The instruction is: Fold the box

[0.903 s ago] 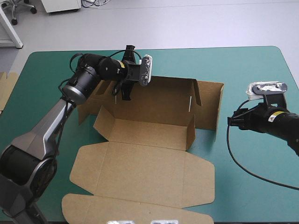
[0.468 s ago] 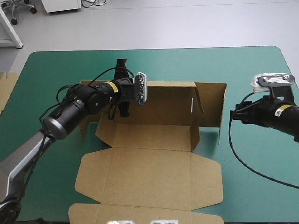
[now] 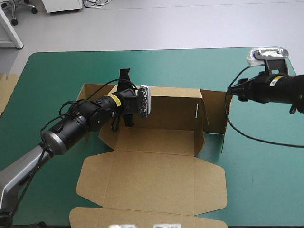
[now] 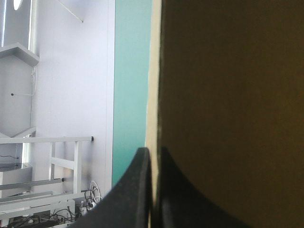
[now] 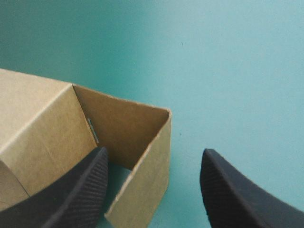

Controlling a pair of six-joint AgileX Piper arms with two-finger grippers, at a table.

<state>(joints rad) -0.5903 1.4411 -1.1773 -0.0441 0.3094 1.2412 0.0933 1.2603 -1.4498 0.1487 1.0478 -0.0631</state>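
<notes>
The box [image 3: 152,175] sits mid-table, far wall raised, lid flat toward the near edge. The left gripper [image 4: 153,154] is clamped on that wall near its left end, and its job is probably to hold it upright. The right gripper [image 5: 154,152] stands spread, with the right end flap [image 5: 142,190] just beyond its fingers. That flap likely needs a gentle swing inward. More board [image 3: 5,90] lies at the table's [image 3: 266,166] left edge, well apart, and nothing visible blocks the flap.

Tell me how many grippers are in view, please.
2. The left gripper is shut on the far wall of the box; the right gripper stands open at its right-end flap.
</notes>
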